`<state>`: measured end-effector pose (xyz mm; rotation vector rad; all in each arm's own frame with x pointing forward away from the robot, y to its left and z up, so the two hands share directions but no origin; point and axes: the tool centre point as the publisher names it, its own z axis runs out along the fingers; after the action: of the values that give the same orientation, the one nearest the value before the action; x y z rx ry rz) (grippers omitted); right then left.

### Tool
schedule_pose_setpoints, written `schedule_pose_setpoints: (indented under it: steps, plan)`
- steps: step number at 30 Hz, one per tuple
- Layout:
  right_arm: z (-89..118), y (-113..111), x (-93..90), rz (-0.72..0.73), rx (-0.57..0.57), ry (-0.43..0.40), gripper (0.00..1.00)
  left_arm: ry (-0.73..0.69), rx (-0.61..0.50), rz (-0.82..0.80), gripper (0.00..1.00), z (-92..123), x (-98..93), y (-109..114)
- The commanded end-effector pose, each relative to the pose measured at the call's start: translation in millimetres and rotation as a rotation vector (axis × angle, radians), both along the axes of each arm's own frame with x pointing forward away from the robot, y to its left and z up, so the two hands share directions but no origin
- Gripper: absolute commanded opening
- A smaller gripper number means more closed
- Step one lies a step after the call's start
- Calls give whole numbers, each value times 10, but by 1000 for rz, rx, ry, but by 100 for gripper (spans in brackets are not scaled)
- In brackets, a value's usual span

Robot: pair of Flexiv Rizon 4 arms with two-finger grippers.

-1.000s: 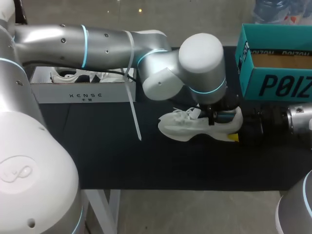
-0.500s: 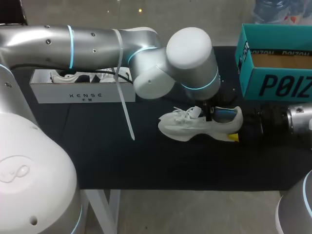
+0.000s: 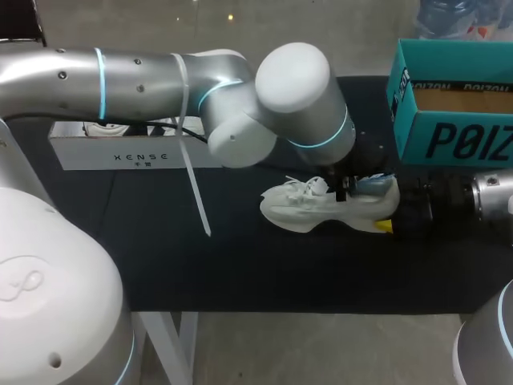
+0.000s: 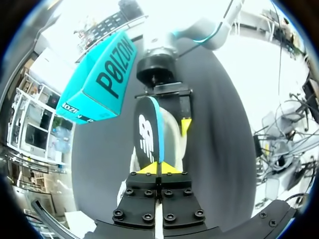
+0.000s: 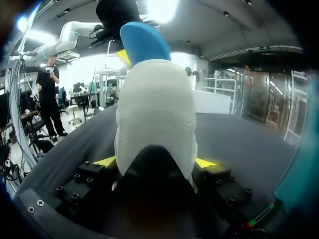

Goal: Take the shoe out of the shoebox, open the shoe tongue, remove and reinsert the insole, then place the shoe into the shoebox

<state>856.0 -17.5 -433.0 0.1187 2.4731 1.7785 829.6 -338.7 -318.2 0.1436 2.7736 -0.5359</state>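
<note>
1 white mesh shoe point(image 3: 309, 207) is seen at the middle of the black table point(image 3: 200, 265), with its toe at 9 o'clock. Its heel is squeezed from 2 sides by the right gripper point(image 5: 157, 162). 1 flat blue insole point(image 3: 373, 185) is pinched near its middle by the almost closed left gripper point(image 4: 158, 170). 2 boxes are counted: 1 teal cardboard shoebox point(image 3: 449, 120) at 2 o'clock from the shoe and 1 white cardboard box point(image 3: 120, 151) at 10 o'clock.

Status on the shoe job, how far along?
Done: shoe out, lying on the table. In hand: left fingers pinch the blue insole, partly raised from the shoe; right fingers clamp the heel. Left: finish pulling, reinsert the insole, put the shoe into the teal shoebox.
</note>
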Motion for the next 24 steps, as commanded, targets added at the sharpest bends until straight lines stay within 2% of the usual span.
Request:
schedule_pose_setpoints:
  steps: [1,7,16,19,22,24]
  plan:
    - [-41,16,18,0,-1,-1,0,5,3,-8,0,-49,1,-142]
    - [-41,16,18,0,-1,-1,0,7,2,-15,0,-99,-13,-244]
    - [-41,16,18,0,-1,-1,0,-16,10,20,0,-150,2,-282]
    - [-41,16,18,0,-1,-1,0,-16,11,36,7,-149,15,-275]
    - [-41,16,18,0,-1,-1,0,-20,13,41,27,-148,17,-262]
    - [-41,16,18,0,-1,-1,0,-25,10,43,31,-145,4,-249]
